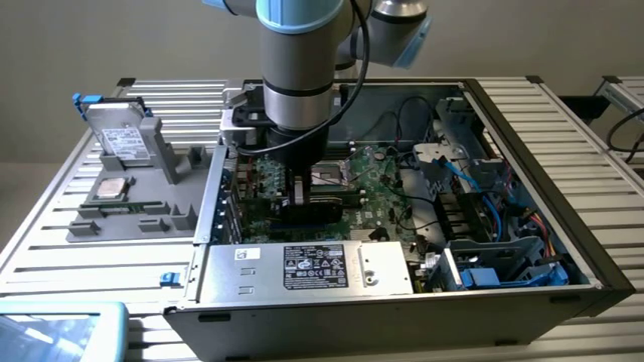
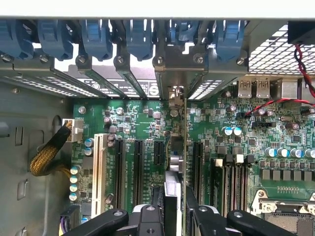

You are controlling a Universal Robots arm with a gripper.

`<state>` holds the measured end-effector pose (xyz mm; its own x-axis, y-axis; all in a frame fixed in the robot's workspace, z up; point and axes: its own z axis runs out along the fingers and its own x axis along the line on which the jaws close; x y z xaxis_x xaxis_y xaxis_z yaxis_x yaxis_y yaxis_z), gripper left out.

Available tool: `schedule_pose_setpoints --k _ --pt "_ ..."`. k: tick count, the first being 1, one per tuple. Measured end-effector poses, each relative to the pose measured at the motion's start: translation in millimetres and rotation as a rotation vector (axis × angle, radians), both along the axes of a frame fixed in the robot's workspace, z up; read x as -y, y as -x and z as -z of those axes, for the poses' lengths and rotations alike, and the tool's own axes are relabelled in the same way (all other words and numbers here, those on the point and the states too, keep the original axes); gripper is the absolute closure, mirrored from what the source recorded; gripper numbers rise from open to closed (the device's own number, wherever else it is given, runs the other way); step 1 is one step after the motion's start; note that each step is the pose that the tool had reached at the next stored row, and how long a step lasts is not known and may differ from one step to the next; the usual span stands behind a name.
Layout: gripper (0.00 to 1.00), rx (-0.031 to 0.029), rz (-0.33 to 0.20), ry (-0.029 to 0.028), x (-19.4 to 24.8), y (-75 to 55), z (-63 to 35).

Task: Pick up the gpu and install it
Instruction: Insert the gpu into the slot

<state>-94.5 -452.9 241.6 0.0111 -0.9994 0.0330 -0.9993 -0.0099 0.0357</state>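
From the exterior view, my arm reaches down into the open computer case (image 1: pixel 523 249), and my gripper (image 1: pixel 300 197) hangs just above the motherboard (image 1: pixel 378 188), near its middle and close to the rear wall of the case. Between my fingers I hold the gpu (image 1: pixel 300 192), a thin card standing on edge, its lower edge close to the board; I cannot tell from here whether it touches. The power supply (image 1: pixel 302 268) lies in front of the motherboard, toward the camera. Outside the case, on the exterior view's left, a grey holder tray (image 1: pixel 131 219) carries the silver hard drive (image 1: pixel 123 139) standing upright.

From the wrist view, my gripper (image 2: pixel 177 206) is closed on the gpu (image 2: pixel 173 162), which I see edge-on as a narrow strip running away from me toward the rear of the case. My fingers (image 2: pixel 199 216) press it from both sides. It stands over the motherboard (image 2: pixel 142 123) among the black expansion slots (image 2: pixel 119 172), with a white slot (image 2: pixel 100 167) farther off to one side. Its metal bracket (image 2: pixel 174 96) reaches the row of blue slot clips (image 2: pixel 138 39) on the case's rear wall.
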Motion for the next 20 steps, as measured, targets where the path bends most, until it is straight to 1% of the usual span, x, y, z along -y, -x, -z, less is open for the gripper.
schedule_pose_setpoints --k 20 --pt "0.72 0.0 0.0 0.0 0.0 1.1 0.5"
